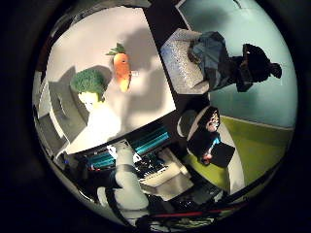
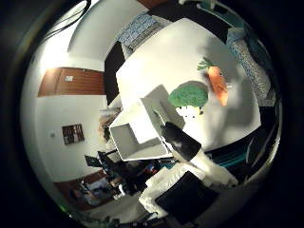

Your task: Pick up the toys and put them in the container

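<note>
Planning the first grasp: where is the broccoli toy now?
The broccoli toy lies on the white table, between the carrot toy and the white container.

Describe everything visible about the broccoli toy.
The broccoli toy looks soft and plush, with a bumpy dark green crown over a short pale stalk. It lies on the white table, free of any grasp. The carrot toy lies beside it with a gap between them, and the white container stands close on its other side. Whether it touches the container cannot be told.
</note>
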Robot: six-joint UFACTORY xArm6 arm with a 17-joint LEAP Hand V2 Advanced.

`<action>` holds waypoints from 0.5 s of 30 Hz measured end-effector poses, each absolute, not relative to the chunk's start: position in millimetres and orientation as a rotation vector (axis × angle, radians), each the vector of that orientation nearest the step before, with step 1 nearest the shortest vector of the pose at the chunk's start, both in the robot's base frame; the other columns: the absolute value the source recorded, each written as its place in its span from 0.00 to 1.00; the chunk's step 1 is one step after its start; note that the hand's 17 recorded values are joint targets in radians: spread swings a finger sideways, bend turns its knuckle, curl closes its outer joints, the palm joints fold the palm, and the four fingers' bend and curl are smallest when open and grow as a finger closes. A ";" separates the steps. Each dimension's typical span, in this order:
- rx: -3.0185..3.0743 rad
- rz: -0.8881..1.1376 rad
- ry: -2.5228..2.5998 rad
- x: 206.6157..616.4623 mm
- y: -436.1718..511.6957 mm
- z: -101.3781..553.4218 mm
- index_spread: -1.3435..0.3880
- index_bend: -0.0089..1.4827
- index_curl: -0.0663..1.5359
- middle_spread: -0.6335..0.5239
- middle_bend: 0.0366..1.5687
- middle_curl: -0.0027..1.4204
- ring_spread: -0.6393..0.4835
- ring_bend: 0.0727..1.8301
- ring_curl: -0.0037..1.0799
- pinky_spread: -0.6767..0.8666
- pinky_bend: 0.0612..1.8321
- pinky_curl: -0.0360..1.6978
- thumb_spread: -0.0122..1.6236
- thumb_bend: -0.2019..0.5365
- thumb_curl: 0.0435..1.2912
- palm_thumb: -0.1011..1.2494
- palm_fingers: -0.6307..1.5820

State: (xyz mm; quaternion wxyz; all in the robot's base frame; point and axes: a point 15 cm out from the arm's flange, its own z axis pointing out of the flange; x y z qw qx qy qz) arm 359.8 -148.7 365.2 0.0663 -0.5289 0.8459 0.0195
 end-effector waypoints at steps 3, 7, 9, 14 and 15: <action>-1.553 0.055 2.582 376.9 -160.2 345.7 0.70 0.11 0.21 0.65 0.11 0.24 0.77 0.22 0.20 0.77 0.37 0.14 0.72 0.25 0.24 0.52 0.36; -1.532 0.135 2.641 383.8 -166.2 313.7 0.71 0.11 0.22 0.66 0.11 0.24 0.77 0.21 0.20 0.76 0.36 0.14 0.72 0.25 0.24 0.52 0.36; -1.526 0.179 2.665 385.6 -167.6 298.6 0.71 0.11 0.22 0.66 0.11 0.24 0.78 0.21 0.20 0.76 0.35 0.14 0.72 0.24 0.24 0.51 0.35; -1.482 0.173 2.694 396.8 -186.4 273.7 0.72 0.11 0.22 0.67 0.12 0.24 0.77 0.21 0.20 0.76 0.34 0.14 0.72 0.25 0.23 0.51 0.36; -1.474 0.176 2.701 397.2 -190.0 269.4 0.72 0.11 0.22 0.67 0.12 0.24 0.77 0.21 0.21 0.76 0.34 0.14 0.72 0.25 0.23 0.51 0.36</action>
